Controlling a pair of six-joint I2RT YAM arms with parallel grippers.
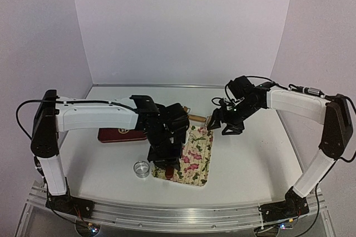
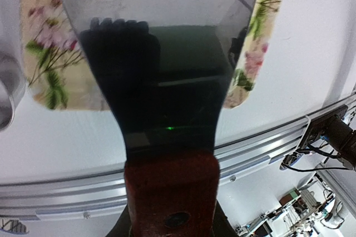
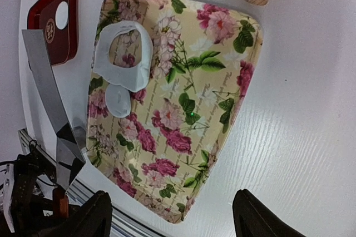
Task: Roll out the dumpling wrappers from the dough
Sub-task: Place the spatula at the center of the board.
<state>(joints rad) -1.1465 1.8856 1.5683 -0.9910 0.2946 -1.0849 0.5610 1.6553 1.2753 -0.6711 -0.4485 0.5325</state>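
Observation:
The dough (image 3: 122, 53), a flattened white sheet with a round hole, lies at one end of the floral tray (image 3: 222, 81). A small white dumpling wrapper (image 3: 118, 100) rests beside it on the tray. My left gripper (image 1: 167, 159) is shut on the red-brown handle (image 2: 169, 192) of a metal scraper. Its wide blade (image 2: 161, 81) reaches over the tray's near end (image 2: 47, 59). My right gripper (image 3: 172, 220) hangs open above the tray's other end, nothing between its fingers (image 3: 261, 217). In the top view the left arm hides the dough.
A shiny metal ring cutter (image 1: 142, 168) stands on the table left of the floral tray (image 1: 200, 156). A dark red tray (image 3: 53, 23) with a white round disc (image 3: 62, 15) on it lies further left. A wooden rolling pin (image 1: 196, 118) rests behind the floral tray.

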